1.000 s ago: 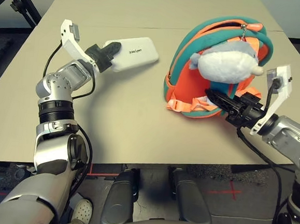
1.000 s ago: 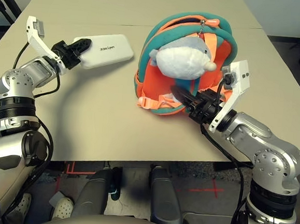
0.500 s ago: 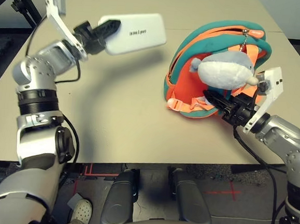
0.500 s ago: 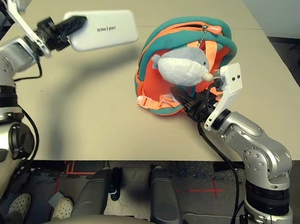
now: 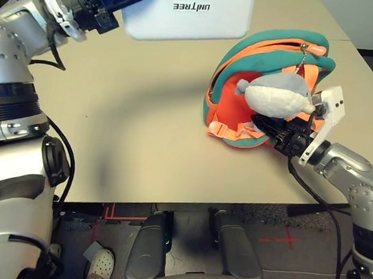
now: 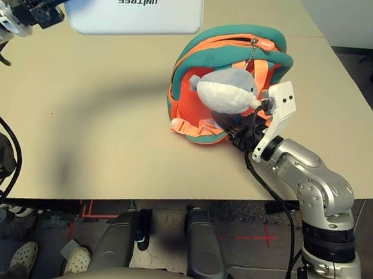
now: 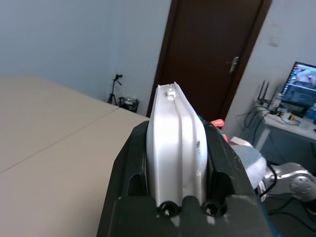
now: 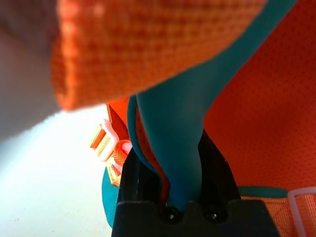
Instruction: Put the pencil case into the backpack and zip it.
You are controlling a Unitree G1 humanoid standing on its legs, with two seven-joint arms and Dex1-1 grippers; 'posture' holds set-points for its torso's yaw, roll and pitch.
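The pencil case is held in the air at the upper middle of the frame, clamped edge-on between the jaws of the left gripper. The backpack stands on the table at centre right, its teal trim gripped by the closed right gripper.

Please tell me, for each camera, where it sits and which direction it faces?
Head stereo eyes: look down at the table, both silver forearms showing.
Left wrist: looks along the left gripper, clamped on the pencil case, toward a door.
Right wrist: looks along the right gripper, pinching the backpack.
All views share the backpack.
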